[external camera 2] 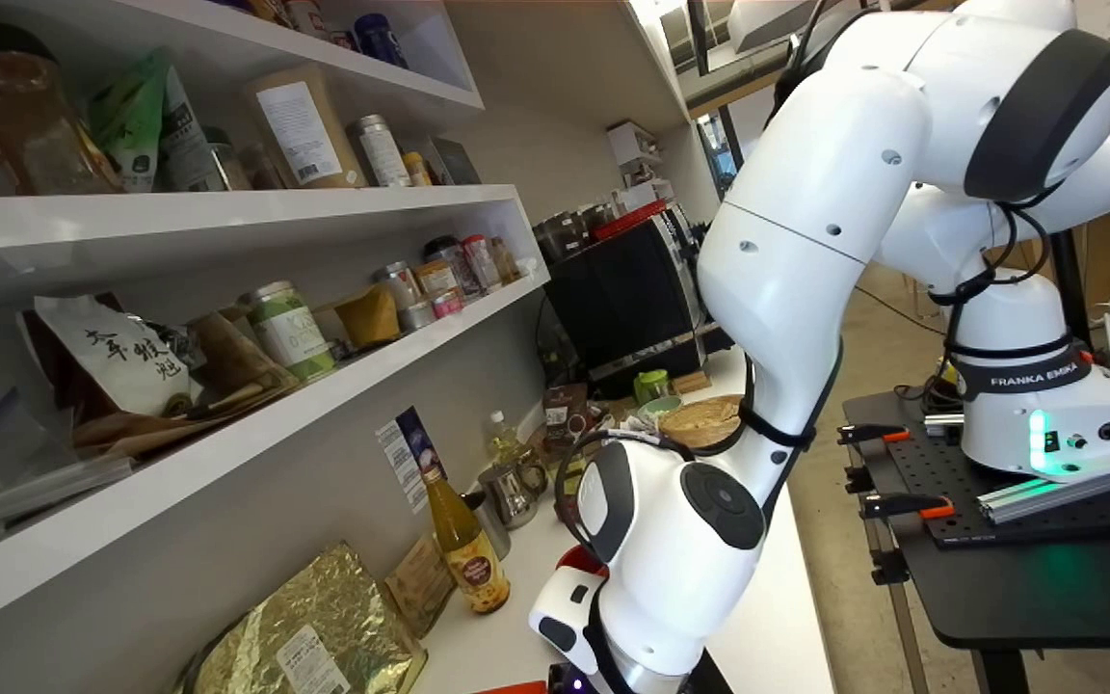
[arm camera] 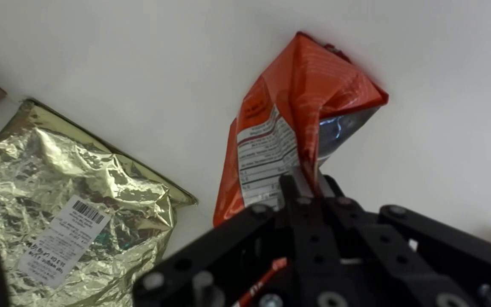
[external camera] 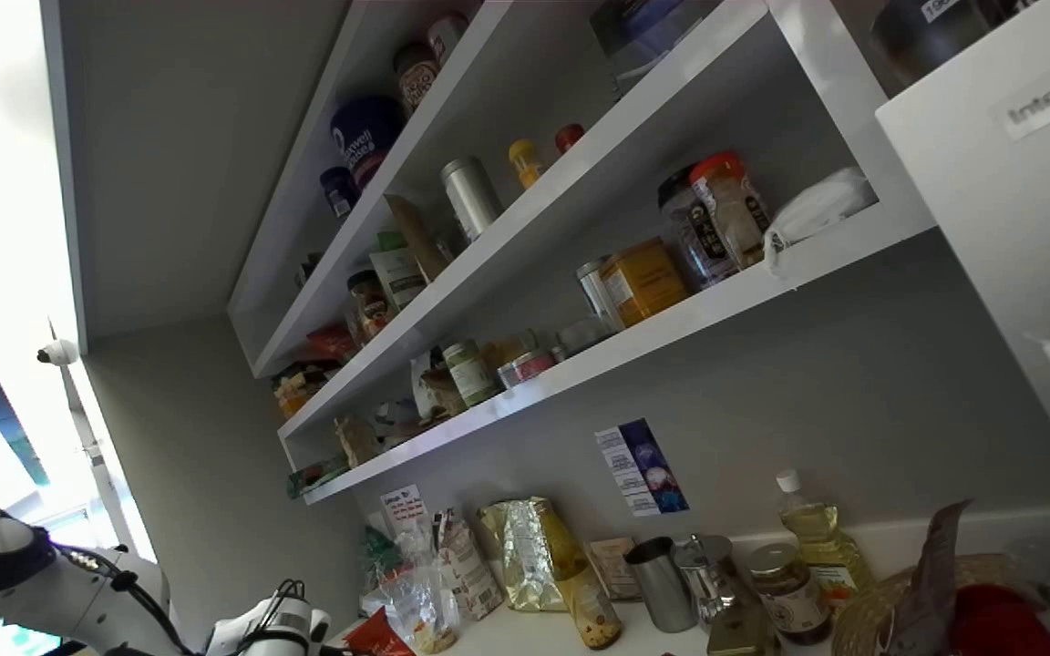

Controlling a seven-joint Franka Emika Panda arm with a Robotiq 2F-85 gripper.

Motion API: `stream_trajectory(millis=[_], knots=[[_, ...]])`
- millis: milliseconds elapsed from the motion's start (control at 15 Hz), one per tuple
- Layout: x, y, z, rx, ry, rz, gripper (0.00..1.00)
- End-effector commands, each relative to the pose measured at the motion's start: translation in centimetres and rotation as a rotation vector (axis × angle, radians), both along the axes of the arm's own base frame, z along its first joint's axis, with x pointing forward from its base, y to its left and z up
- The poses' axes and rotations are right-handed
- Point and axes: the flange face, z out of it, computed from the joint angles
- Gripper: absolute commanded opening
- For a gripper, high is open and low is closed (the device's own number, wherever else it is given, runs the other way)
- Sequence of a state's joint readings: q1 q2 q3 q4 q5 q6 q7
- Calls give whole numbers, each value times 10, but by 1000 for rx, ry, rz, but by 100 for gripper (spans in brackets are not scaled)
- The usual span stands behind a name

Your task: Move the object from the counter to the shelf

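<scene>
The object, a red-orange food packet (arm camera: 267, 145) with a pale printed patch, is in the middle of the wrist view. My gripper (arm camera: 310, 183) is shut on a pinched fold of it. The packet's lower part is hidden behind the fingers. The packet also shows at the bottom edge of both exterior views (external camera: 381, 635) (external camera 2: 516, 688), partly cut off. It is at or just over the pale counter (arm camera: 143, 51); I cannot tell whether it touches. The counter also shows in an exterior view (external camera 2: 777, 627). The shelf, the lowest white wall board (external camera: 625, 348) (external camera 2: 227, 448), runs above the counter.
A gold foil bag (arm camera: 79, 204) (external camera 2: 324, 627) lies close beside the packet. A tall yellow bottle (external camera 2: 468, 540) and a metal pitcher (external camera: 662, 583) stand along the wall. The shelf bears jars, a green-white can (external camera 2: 290, 328) and paper bags. A clear bag (external camera: 420, 601) stands near the packet.
</scene>
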State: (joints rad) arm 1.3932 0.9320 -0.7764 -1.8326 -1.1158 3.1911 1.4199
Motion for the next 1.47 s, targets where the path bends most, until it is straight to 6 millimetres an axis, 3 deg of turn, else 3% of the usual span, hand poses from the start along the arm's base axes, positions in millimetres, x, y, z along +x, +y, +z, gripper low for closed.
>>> stream_trajectory(millis=[0,533,1133,1400], knots=[[-2,5,2,25,14,12,1],[-48,-5,41,4,70,24,1],[-101,-36,132,16,84,-28,1],[-105,-64,168,-8,66,-112,1]])
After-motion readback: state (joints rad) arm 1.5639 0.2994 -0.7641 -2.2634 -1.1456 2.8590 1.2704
